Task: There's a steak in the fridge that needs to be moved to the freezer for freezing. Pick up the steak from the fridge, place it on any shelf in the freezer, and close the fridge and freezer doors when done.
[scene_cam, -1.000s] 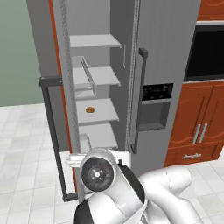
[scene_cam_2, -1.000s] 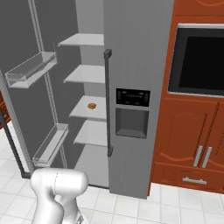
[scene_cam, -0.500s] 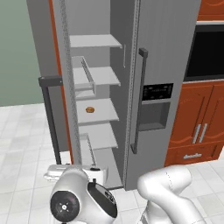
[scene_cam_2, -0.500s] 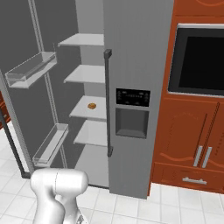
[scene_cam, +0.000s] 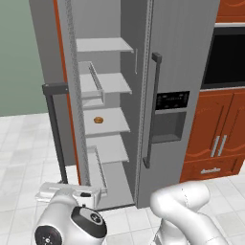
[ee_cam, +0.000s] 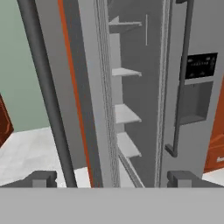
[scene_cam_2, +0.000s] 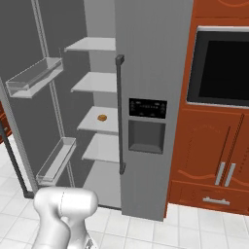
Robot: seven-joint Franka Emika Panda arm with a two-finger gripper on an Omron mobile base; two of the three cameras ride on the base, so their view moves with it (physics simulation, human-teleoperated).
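Gripper (ee_cam: 112, 178) stood wide open, holding nothing, low beside the open door (ee_cam: 83, 100) and its dark bar handle (ee_cam: 46, 96). Open compartment (scene_cam: 103, 119) had pale shelves; a small orange-tan piece (scene_cam: 98, 120) lay on the third shelf (scene_cam_2: 99, 122) (steak not identifiable). Dispenser door (scene_cam_2: 148, 107) was closed.

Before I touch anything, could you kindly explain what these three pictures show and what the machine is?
It is a white robot arm on a driving base, in a rendered kitchen. Two pictures come from cameras on the base, behind the arm to its left and right; the third looks along the claw, which is open and holds nothing. Ahead stands a tall grey unit: its left door is open, the dispenser door shut. On one shelf lies a small orange piece.
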